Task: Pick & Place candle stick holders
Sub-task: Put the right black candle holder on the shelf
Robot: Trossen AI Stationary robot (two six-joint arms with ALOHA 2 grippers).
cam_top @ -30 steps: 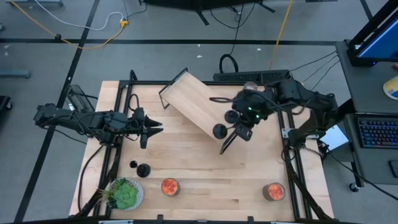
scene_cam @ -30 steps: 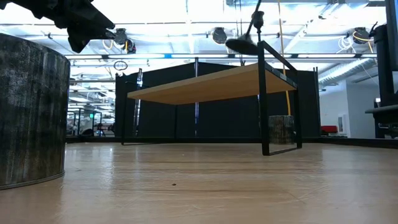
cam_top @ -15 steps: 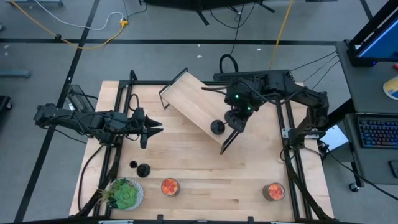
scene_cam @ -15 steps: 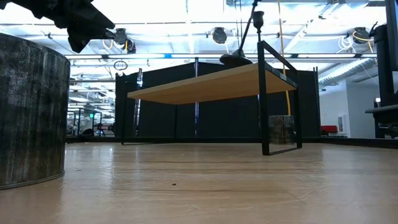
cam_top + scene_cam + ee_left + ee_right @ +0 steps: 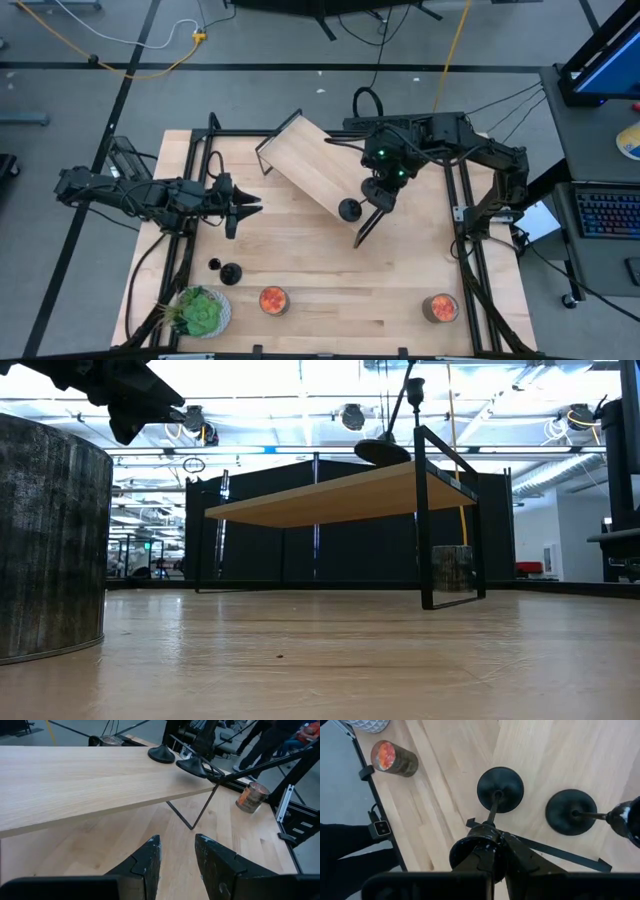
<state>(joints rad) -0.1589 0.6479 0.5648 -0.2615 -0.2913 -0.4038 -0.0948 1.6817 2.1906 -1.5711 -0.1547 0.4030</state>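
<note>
My right gripper (image 5: 381,189) is shut on a matte-black candle stick holder (image 5: 496,800) over the near end of a slanted wooden shelf (image 5: 315,168). Its round base (image 5: 383,451) hangs just above the shelf top; I cannot tell whether it touches. A second holder (image 5: 570,812) stands on its base on the shelf beside it. A third holder (image 5: 230,272) stands on the table at the near left. My left gripper (image 5: 252,207) is open and empty at the table's left, pointing toward the shelf. My right gripper holds the holder by its cup top (image 5: 486,831), pinched between the two fingers. The fingers come from above, slanting down. The thin stem (image 5: 493,808) runs away from the fingers to the base (image 5: 500,789). The holder is tilted, its base toward the table's near left.
Two jars with orange-red tops (image 5: 272,300) (image 5: 440,307) and a green plant in a pot (image 5: 200,312) stand along the near edge. A grey cylindrical jar (image 5: 50,540) fills the left of the low view. The shelf's black wire leg (image 5: 366,230) sticks out near the held holder.
My right gripper has gone toward the table's left and far side and down with the holder. The holder's base has come from a little above the shelf down to just over its top, and has tipped a little.
</note>
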